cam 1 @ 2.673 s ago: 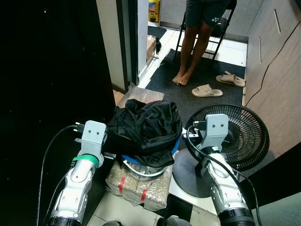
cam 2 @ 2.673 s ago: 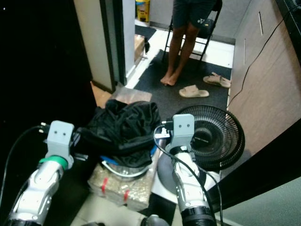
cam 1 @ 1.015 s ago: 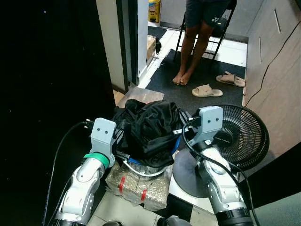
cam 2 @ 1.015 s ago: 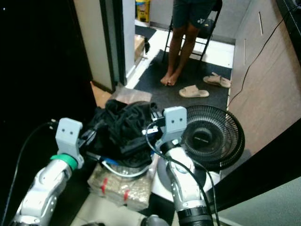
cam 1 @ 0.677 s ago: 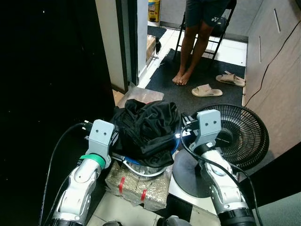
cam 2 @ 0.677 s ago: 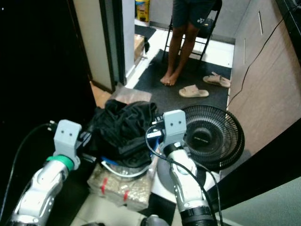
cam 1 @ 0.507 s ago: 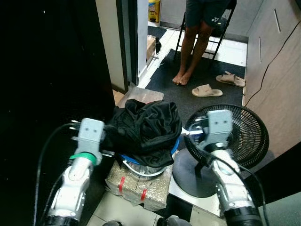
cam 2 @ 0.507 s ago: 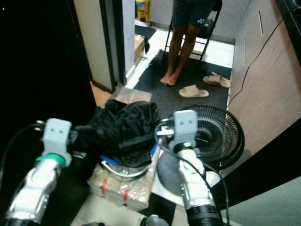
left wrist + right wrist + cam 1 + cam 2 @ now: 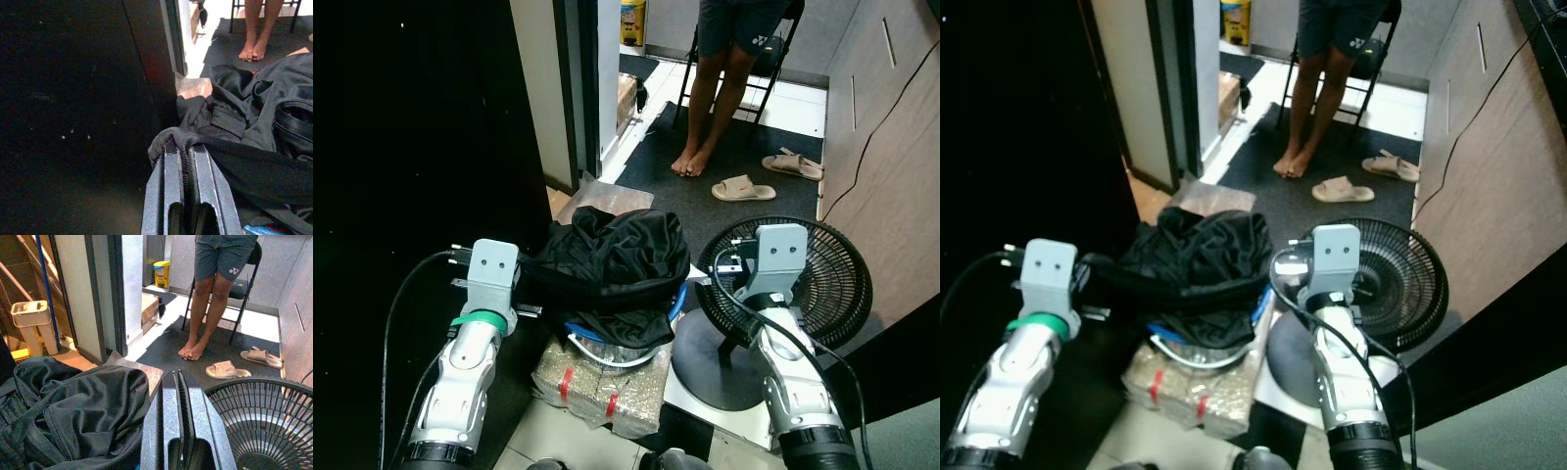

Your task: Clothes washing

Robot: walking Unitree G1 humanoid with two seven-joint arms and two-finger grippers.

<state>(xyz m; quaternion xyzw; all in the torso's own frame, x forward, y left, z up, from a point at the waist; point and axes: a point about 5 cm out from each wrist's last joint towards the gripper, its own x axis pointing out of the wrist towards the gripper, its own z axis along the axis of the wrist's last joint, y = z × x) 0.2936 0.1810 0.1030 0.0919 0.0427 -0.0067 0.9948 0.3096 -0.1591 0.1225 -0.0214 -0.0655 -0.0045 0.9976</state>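
Note:
A heap of black clothes fills a blue-rimmed basin that stands on a wrapped parcel. My left gripper is at the heap's left side, shut on a rolled edge of a black garment. That fold stretches as a taut band across the front of the heap. My right gripper is shut with nothing in it, held to the right of the heap over the rim of the fan.
The black floor fan stands tight against the basin's right side. A person stands barefoot on the dark mat ahead, in front of a folding chair, with slippers nearby. A door frame and a dark wall are on my left, wooden cabinets on my right.
A second ago both grippers were pressed into the heap. They have since drawn apart: the left one went left with a garment fold in it, the right one went right, empty.

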